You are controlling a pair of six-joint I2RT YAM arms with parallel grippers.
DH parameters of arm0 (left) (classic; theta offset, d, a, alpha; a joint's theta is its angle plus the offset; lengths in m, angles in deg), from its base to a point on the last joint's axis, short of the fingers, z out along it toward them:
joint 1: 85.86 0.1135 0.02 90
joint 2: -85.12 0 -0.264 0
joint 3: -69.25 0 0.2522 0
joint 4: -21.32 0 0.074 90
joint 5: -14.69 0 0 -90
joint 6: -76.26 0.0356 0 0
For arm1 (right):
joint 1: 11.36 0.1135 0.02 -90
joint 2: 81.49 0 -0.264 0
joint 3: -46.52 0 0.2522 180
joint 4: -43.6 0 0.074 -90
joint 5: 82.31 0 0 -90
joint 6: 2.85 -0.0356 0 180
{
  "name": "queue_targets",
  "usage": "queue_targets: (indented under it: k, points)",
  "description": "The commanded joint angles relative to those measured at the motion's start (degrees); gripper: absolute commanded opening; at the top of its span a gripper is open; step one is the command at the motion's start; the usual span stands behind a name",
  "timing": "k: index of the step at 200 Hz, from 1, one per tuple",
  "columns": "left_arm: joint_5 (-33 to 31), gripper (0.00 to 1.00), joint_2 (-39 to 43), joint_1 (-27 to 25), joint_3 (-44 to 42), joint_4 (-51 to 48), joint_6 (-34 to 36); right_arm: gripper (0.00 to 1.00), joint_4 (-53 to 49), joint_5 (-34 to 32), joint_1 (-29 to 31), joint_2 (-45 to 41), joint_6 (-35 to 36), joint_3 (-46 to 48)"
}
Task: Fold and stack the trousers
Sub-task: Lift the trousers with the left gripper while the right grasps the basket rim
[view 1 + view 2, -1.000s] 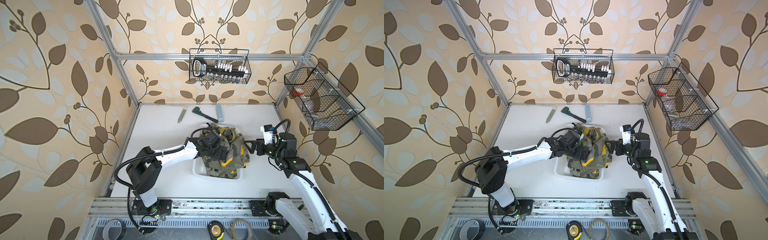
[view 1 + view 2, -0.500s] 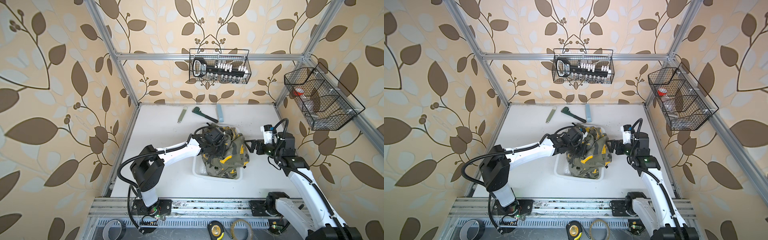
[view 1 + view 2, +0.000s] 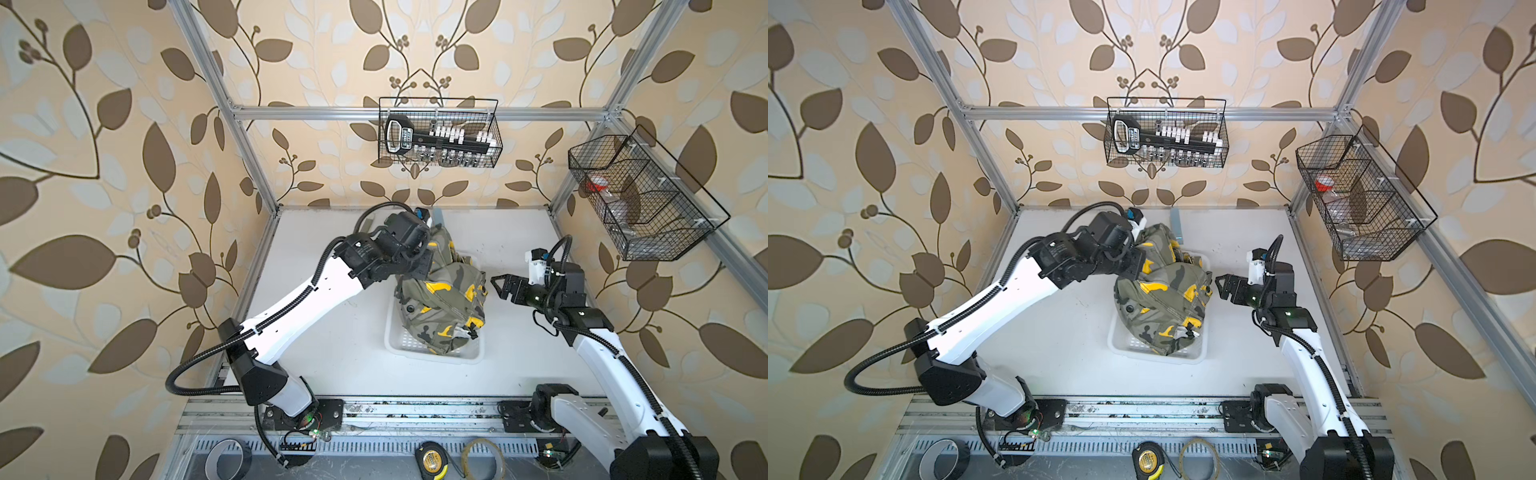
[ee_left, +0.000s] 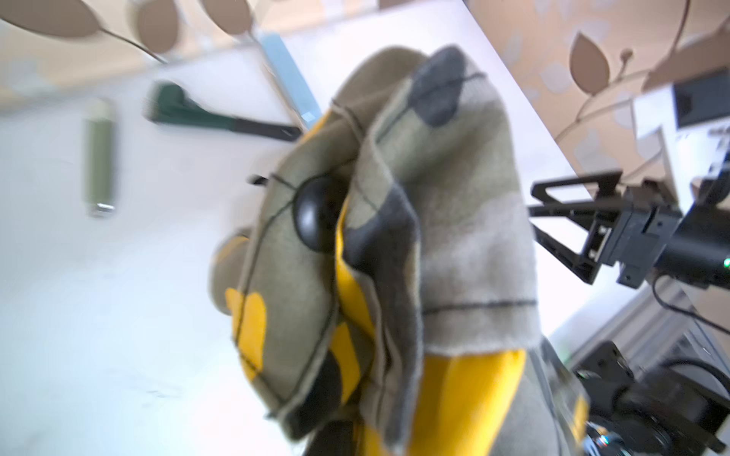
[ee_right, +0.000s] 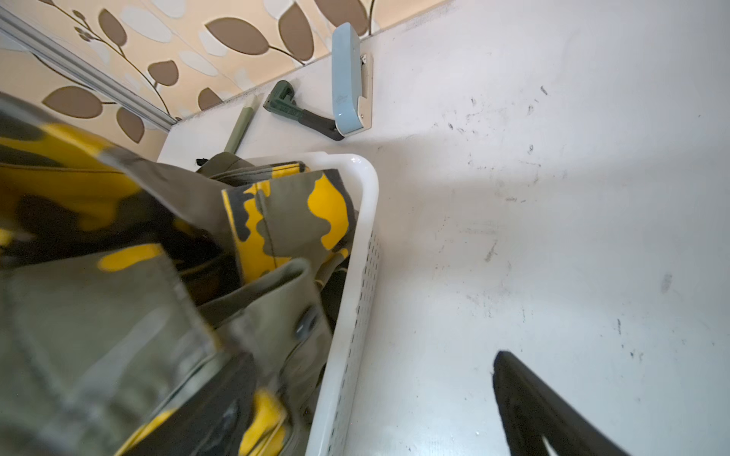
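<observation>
Trousers (image 3: 440,299): bundled in a white basket (image 3: 432,358) in the middle of the bench (image 3: 332,353). Most of the cloth is heaped above the rim, with the lower folds inside.

Left claw (image 3: 422,266): clenched on a fold at the far end of the bundle and holding it up above the basket. In the left wrist view that fold hangs right before the lens with a black button (image 4: 316,213) on it, and cloth hides the fingers. My reading of why: one pinch on a top edge, so that the weight of the rest draws the bundle out as I raise it, rather than dragging the basket along.

Right claw (image 3: 498,287): released, jaws apart, nothing between them. It sits level with the heap, just beside its right flank, and apart from it as far as I can see. I take it as standing by for a second pinch, so the cloth can be spread between two holds.

Orientation: no true long axis to read yet. As a lump the bundle runs near-to-far along the basket, with its high end at the left claw and its low end at the near rim. I cannot sort out waist and cuffs. The button hints at a waistband or pocket near my grip, no more. The legs are crumpled together, their length folded up inside the heap
</observation>
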Motion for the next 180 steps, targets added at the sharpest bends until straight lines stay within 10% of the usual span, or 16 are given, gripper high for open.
queue_targets:
  k: [1,78,180]
  points:
    - [-12.5,0.0,4.9,1.4,6.6,-4.0,3.9,0.91,0.6,-3.5,1.9,1.5,-2.5,-1.1]
    - [-14.8,0.0,9.3,6.4,6.3,-4.0,4.7,0.84,7.5,-14.7,18.6,11.2,-9.4,-1.5]
    - [-13.8,0.0,12.8,9.4,-0.9,-2.5,2.7,0.74,16.3,-13.4,35.1,20.8,-19.6,-5.5]
